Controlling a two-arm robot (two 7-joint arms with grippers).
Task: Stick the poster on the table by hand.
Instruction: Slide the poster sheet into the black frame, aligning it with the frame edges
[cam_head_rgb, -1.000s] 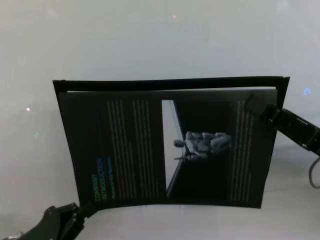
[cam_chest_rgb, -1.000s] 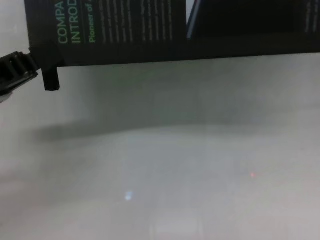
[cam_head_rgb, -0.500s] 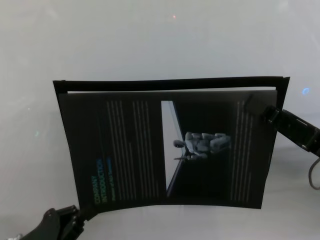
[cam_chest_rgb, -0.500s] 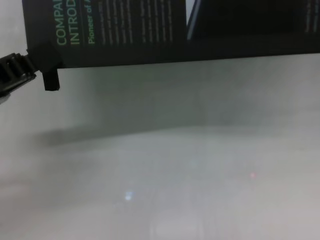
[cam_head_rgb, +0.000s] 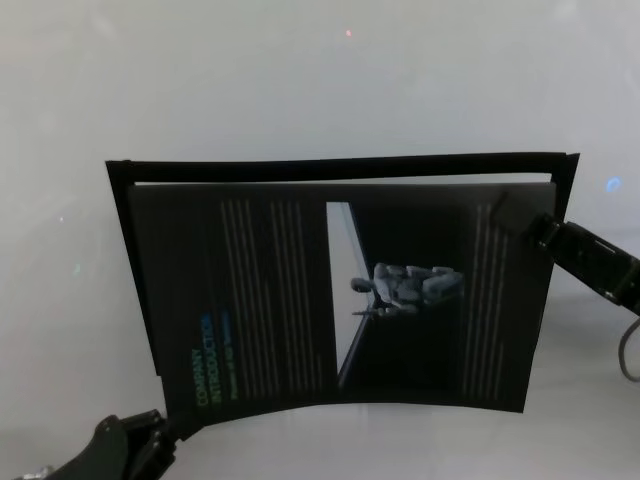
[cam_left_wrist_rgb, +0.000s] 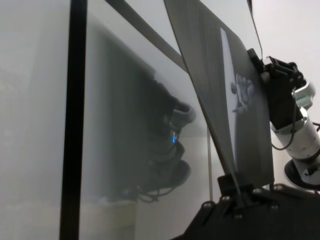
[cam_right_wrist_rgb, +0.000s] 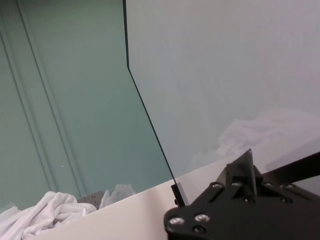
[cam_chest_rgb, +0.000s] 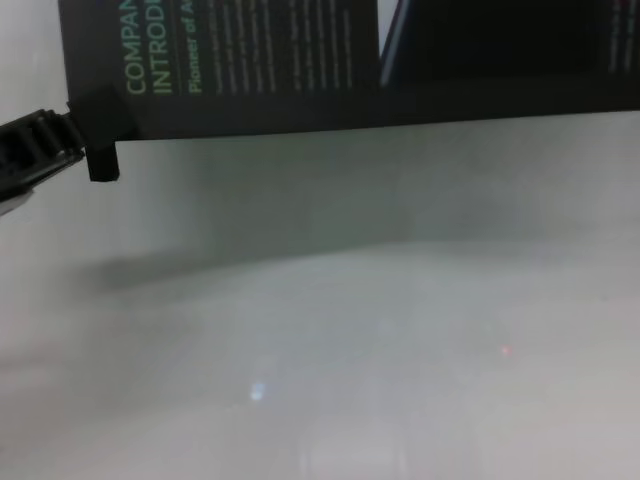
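The poster (cam_head_rgb: 330, 300), a black sheet with a teal heading, white text columns and a pale centre strip, hangs above the pale table (cam_head_rgb: 300, 80). My left gripper (cam_head_rgb: 168, 432) is shut on its lower left corner. That grip also shows in the chest view, where the left gripper (cam_chest_rgb: 92, 135) meets the poster (cam_chest_rgb: 300, 60). My right gripper (cam_head_rgb: 512, 212) is shut on the upper right corner. The left wrist view shows the poster (cam_left_wrist_rgb: 235, 100) nearly edge-on, rising from the left gripper (cam_left_wrist_rgb: 234, 186). In the right wrist view only the poster's thin edge (cam_right_wrist_rgb: 150, 120) shows, above the right gripper (cam_right_wrist_rgb: 178, 194).
A thin black outline (cam_head_rgb: 340, 164) lies on the table just beyond the poster's top and left edges. The poster's shadow (cam_chest_rgb: 300, 220) falls on the table below it. A cable (cam_head_rgb: 628, 350) loops by the right arm. White cloth (cam_right_wrist_rgb: 45, 215) lies off to one side.
The poster's lower left corner and my left gripper have shifted slightly to the right. The right gripper has stayed where it was.
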